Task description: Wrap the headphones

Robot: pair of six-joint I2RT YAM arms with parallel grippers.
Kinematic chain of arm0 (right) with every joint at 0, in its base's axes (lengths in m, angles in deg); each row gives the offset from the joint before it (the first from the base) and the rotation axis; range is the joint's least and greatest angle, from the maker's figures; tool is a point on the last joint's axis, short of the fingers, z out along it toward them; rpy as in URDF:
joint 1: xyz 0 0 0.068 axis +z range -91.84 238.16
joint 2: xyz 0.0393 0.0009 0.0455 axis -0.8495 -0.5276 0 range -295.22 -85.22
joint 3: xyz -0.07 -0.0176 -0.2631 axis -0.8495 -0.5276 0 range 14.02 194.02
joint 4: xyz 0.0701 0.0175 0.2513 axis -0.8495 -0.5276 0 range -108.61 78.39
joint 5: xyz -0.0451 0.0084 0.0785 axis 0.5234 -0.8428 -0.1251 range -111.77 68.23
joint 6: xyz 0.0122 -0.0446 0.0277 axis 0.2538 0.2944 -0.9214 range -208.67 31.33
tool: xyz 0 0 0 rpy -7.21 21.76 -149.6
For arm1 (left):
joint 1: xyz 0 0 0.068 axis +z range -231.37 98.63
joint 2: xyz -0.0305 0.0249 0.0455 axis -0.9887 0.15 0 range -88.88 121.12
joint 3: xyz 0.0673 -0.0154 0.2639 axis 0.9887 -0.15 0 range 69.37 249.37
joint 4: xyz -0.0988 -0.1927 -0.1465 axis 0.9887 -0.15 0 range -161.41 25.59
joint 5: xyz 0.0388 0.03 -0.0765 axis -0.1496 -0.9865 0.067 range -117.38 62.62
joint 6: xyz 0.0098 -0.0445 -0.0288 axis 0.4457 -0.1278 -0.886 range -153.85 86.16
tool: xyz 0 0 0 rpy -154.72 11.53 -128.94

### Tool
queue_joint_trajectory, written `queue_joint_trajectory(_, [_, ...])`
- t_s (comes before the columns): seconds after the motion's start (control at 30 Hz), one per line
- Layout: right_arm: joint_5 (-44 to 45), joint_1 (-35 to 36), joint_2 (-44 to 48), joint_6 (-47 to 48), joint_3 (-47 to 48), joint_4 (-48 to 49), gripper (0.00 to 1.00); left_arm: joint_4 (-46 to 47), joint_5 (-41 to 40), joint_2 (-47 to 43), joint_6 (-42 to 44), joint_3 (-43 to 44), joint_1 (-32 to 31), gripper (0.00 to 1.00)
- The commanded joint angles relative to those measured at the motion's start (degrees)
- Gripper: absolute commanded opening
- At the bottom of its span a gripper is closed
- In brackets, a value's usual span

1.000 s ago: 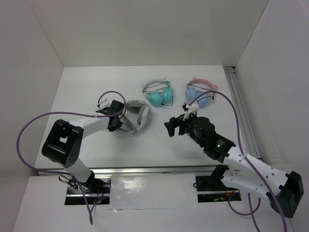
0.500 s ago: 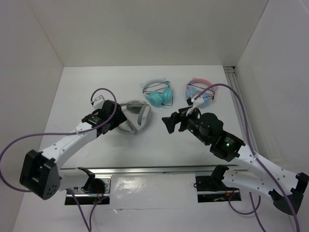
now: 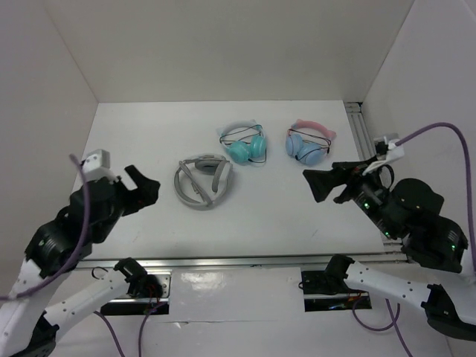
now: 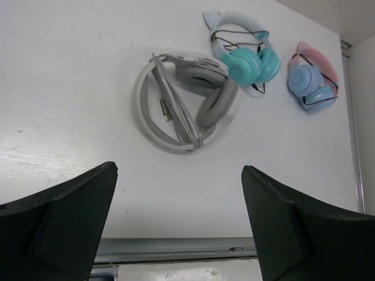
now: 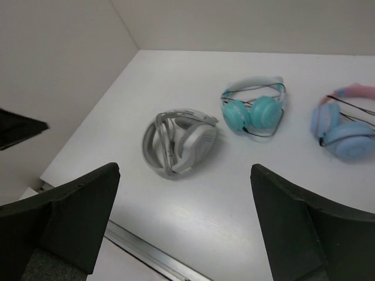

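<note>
— Headphones (image 3: 202, 184): where do they sit?

— Flat on the white surface (image 3: 260, 216), left of centre, folded in on themselves. The wide light-grey band curls into a ring and the two earcups lie tucked inside it, one partly over the other.

— And the cable?

— The left wrist view shows the thin grey cable (image 4: 179, 111) running in several strands across the ring, from its far edge to its near edge, with a small plug lying beside the strands. I cannot tell where the loose end finishes.

— What about the left end effector (image 4: 179, 175)?

— Released. Its two dark fingers stand wide apart at the bottom of its own camera, with nothing between them but bare surface. From above it hangs to the left of the headphones, well apart from them and touching nothing.

— The right end effector (image 3: 314, 186)?

— Also released and empty. Its fingers are spread wide in its wrist view, and the headphones show between and beyond them. In the top view it sits off to the right, well apart from the headphones and pointing towards the left.

— Anything else on the surface?

— Two smaller pairs farther back: a teal pair (image 3: 245, 145) just behind and to the right of the headphones, and a pink-banded blue pair (image 3: 309, 141) to the right of that. Each has a dark cord looped around it. Neither touches the grey pair.
</note>
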State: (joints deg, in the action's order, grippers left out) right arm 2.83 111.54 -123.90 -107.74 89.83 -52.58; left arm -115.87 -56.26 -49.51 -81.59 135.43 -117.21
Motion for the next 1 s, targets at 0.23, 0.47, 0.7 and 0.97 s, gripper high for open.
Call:
queue_joint_trajectory(0.23, [12.1,-4.9,3.9,-2.4,9.8,-29.6,1.00,-22.1,-3.9,-11.6,3.5,10.0,-0.3,1.00])
queue_joint_trajectory(0.47, [5.7,-7.6,6.8,-3.3,13.7,-33.2,1.00,-26.5,-3.0,-17.1,2.9,16.6,-0.3,1.00])
queue_joint_trajectory(0.7, [5.1,-9.4,7.3,-2.8,14.7,-33.2,1.00,-26.5,-1.2,-19.5,4.7,16.6,-0.3,1.00])
queue_joint_trajectory(0.97, [4.6,-10.5,7.8,-2.8,15.2,-33.7,1.00,-26.5,-0.1,-19.5,5.2,14.3,-0.3,1.00])
